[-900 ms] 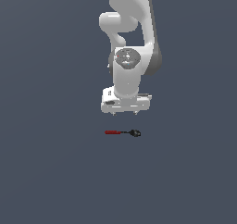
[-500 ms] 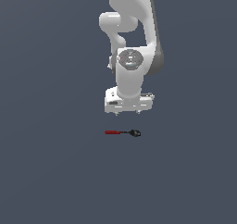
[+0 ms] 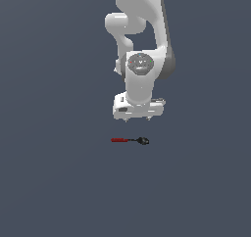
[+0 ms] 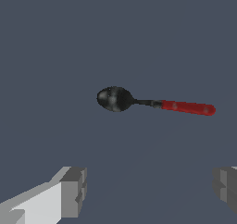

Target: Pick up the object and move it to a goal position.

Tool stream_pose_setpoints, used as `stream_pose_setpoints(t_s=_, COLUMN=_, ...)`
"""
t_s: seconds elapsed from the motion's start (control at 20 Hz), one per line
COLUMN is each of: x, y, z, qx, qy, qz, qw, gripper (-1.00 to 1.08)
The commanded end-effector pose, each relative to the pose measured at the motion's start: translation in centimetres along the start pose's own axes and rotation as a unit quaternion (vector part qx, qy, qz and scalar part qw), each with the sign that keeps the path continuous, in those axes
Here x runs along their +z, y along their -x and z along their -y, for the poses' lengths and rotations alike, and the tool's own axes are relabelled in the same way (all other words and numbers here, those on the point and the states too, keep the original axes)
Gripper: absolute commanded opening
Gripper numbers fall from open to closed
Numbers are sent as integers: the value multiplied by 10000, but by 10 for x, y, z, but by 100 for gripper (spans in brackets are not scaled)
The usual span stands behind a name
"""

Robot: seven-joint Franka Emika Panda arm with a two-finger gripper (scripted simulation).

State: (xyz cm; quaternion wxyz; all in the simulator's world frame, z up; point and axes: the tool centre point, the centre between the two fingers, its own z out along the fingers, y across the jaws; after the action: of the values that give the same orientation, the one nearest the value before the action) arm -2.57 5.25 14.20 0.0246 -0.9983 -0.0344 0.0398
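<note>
The object (image 3: 129, 140) is a small thin tool with a red handle, a dark shaft and a black rounded end. It lies flat on the grey floor. In the exterior view its handle points to the left. My gripper (image 3: 138, 117) hangs a little above and behind it, pointing down. In the wrist view the object (image 4: 155, 104) lies ahead of my gripper (image 4: 148, 193), apart from both grey fingertips (image 4: 73, 190). The fingers stand wide apart with nothing between them. The object is about as long as the gap.
The white arm (image 3: 142, 45) rises behind the gripper. A plain dark grey floor (image 3: 59, 182) stretches all around. No other object shows in either view.
The gripper has shifted slightly to the exterior view's right. The object has not moved.
</note>
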Motion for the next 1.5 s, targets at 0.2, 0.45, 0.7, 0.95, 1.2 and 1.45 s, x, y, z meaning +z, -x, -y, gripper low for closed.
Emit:
stream_pose_setpoints(t_s=0.2, x=4, y=-2, z=-2, qx=-326, qy=26, qz=-8, qw=9995, gripper=100)
stream_pose_setpoints(t_s=0.45, x=8, y=-5, z=-5, qx=-784, qy=63, qz=-20, qw=9969, gripper=100)
stream_pose_setpoints(t_s=0.7, x=15, y=-10, z=-8, qx=-1414, qy=111, qz=-32, qw=9899, gripper=100)
stream_pose_setpoints(t_s=0.95, x=22, y=-15, z=-12, qx=-2110, qy=161, qz=-43, qw=9774, gripper=100)
stream_pose_setpoints(t_s=1.2, x=29, y=-20, z=-16, qx=-2794, qy=207, qz=-51, qw=9599, gripper=100)
stream_pose_setpoints(t_s=1.45, x=36, y=-24, z=-19, qx=-3465, qy=249, qz=-57, qw=9377, gripper=100)
